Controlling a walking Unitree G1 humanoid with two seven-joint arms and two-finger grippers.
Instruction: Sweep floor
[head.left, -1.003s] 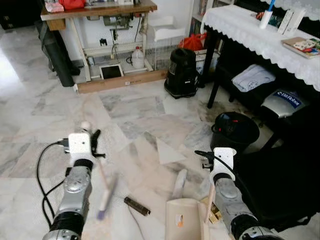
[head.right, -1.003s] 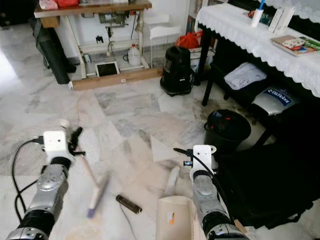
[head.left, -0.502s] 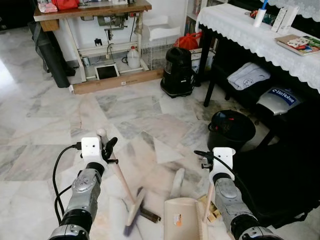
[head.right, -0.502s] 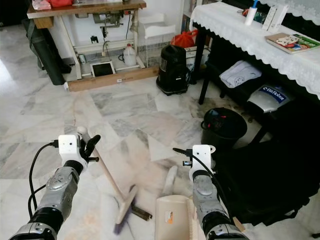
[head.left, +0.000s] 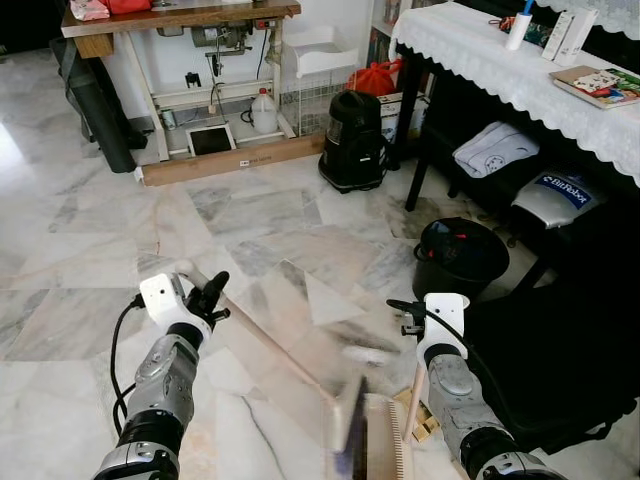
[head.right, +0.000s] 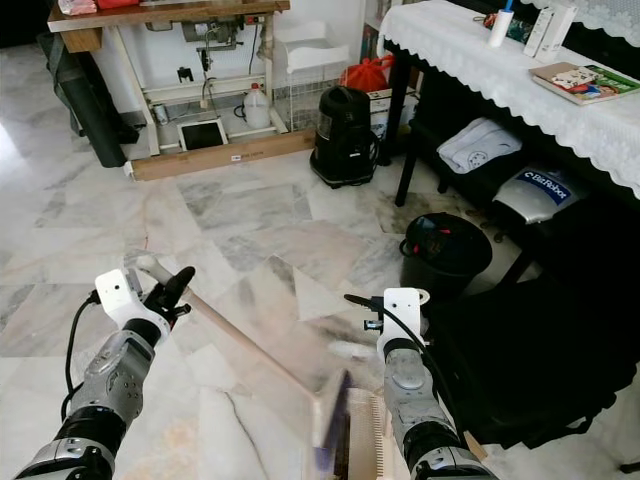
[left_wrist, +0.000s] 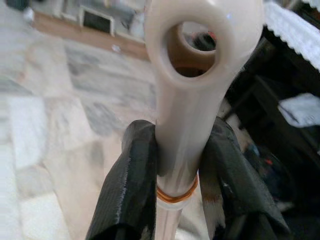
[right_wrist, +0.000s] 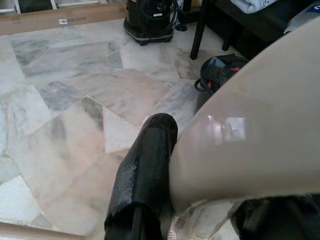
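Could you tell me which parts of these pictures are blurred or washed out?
Left eye view: the beige broom's head smears with motion beside the beige dustpan. Left wrist view: left claw and broom handle sharp, marble floor soft. Right wrist view: glare on the dustpan's handle.

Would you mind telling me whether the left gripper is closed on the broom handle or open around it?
Closed: the left gripper has both black fingers pressed against the broom handle, just below its looped end.

Head stereo pair looking down at marble floor, wrist cameras close along fingers
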